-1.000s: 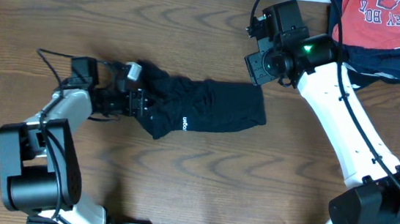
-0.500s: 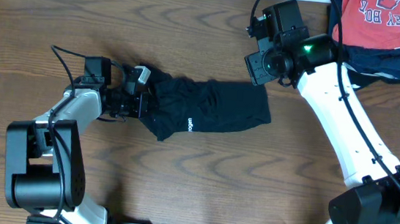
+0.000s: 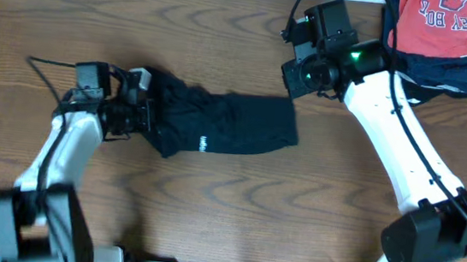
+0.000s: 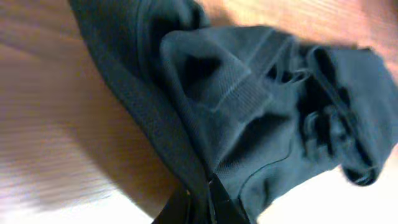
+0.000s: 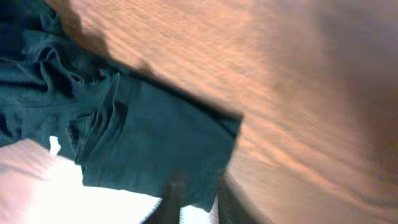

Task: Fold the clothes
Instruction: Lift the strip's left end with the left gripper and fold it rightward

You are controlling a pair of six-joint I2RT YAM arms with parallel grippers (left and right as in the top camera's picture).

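Found the black T-shirt [image 3: 225, 126] lying as a crumpled band across the middle of the table [image 3: 207, 223], left end bunched, right end flatter. Logged a shift: nudged rightward half a second ago, now dragged left of both earlier positions, with heavier creasing at the left end. Traced that to the left gripper [image 3: 143, 112], pinched shut on a fold at the shirt's left edge, as confirmed in the left wrist view. Placed the right gripper [image 3: 301, 73] just beyond the shirt's upper right corner, not touching; fingers [image 5: 227, 202] nearly closed, holding nothing, though blurred. Judged this as repositioning, with no neat fold made yet. Spotted a small white logo [image 3: 202, 143] on the shirt, too small to read. Read "EY BO" in white on the red shirt [image 3: 450, 23] atop the navy garments [image 3: 445, 74], far right corner.
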